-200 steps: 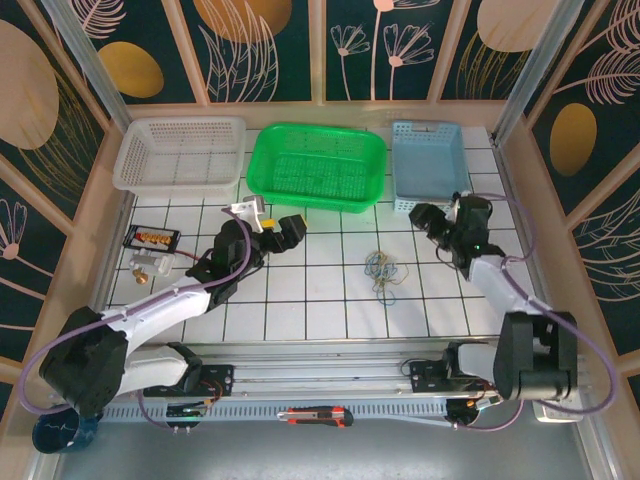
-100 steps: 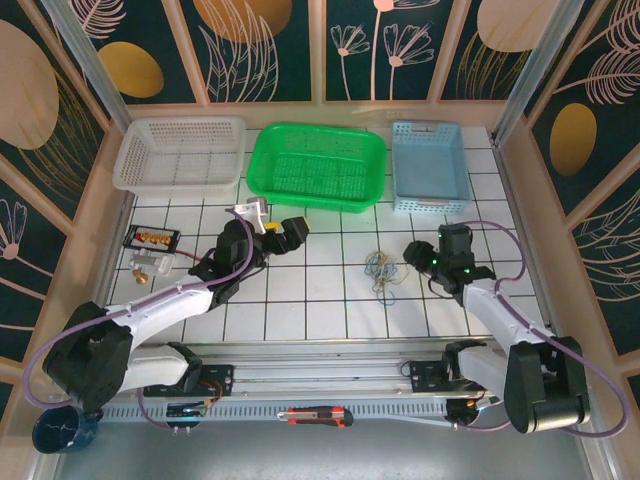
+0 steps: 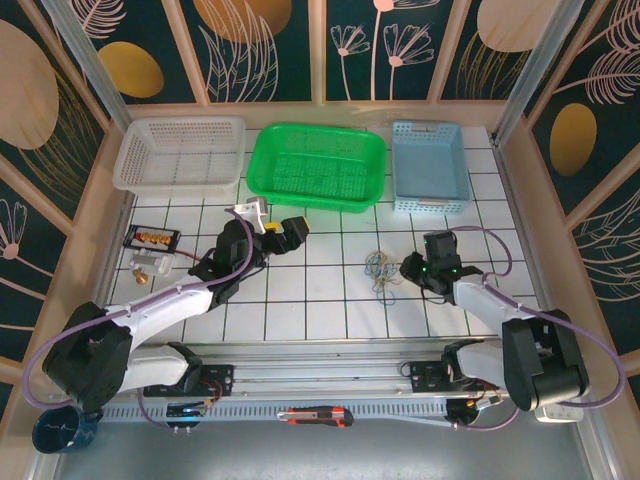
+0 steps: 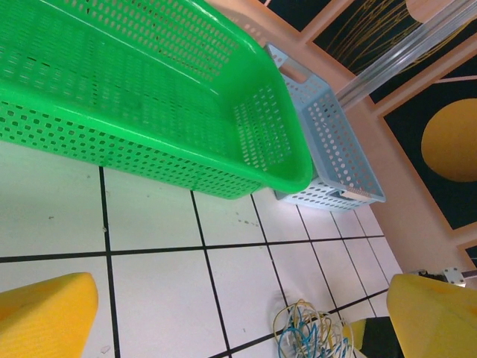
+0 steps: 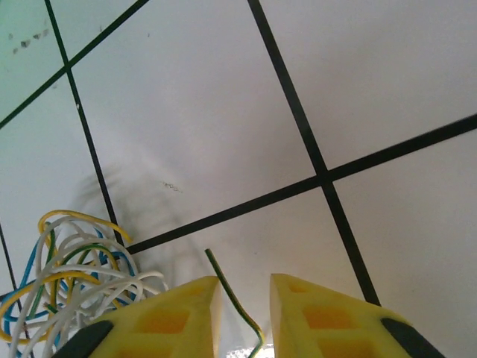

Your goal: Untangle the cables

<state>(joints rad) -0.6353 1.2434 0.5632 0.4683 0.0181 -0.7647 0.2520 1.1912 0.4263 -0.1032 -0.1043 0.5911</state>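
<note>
The cables lie in one small tangle of blue, yellow and white loops on the white tiles at centre right. They also show at the bottom of the left wrist view and at lower left of the right wrist view. My right gripper is low over the tiles just right of the tangle. Its yellow jaws stand a narrow gap apart, and a loose green wire end runs between them without being pinched. My left gripper hovers wide open left of the tangle, empty.
Three baskets line the back: white, green and pale blue. A black connector box and a dark lead lie at the left. A utility knife rests on the front rail.
My right arm has swung left and down from beside the blue basket to the tangle, and its jaws have narrowed around a green wire end. The left arm has barely moved.
</note>
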